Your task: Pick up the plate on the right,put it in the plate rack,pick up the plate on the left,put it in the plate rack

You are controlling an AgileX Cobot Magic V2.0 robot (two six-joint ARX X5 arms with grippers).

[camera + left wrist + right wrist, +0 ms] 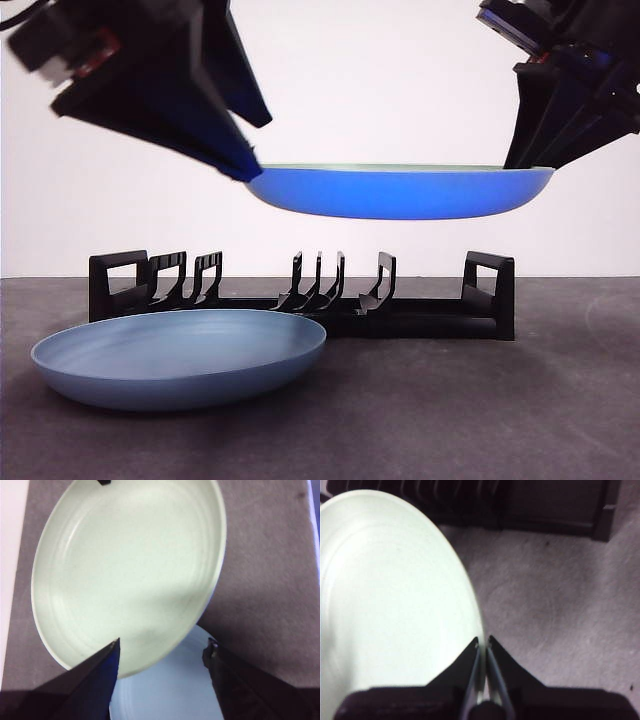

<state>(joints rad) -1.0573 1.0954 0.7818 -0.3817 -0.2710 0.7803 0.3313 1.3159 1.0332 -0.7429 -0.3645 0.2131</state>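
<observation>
Holding one plate, right pincer, second plate resting

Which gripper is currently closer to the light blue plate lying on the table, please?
Left. The left gripper hangs open almost above the light blue plate; the right gripper is across the table, clamping the raised blue plate.

Two plates are in view: a blue one held in the air and a pale blue one on the desk. One black rack stands there. Two end effectors show, left and right.
</observation>
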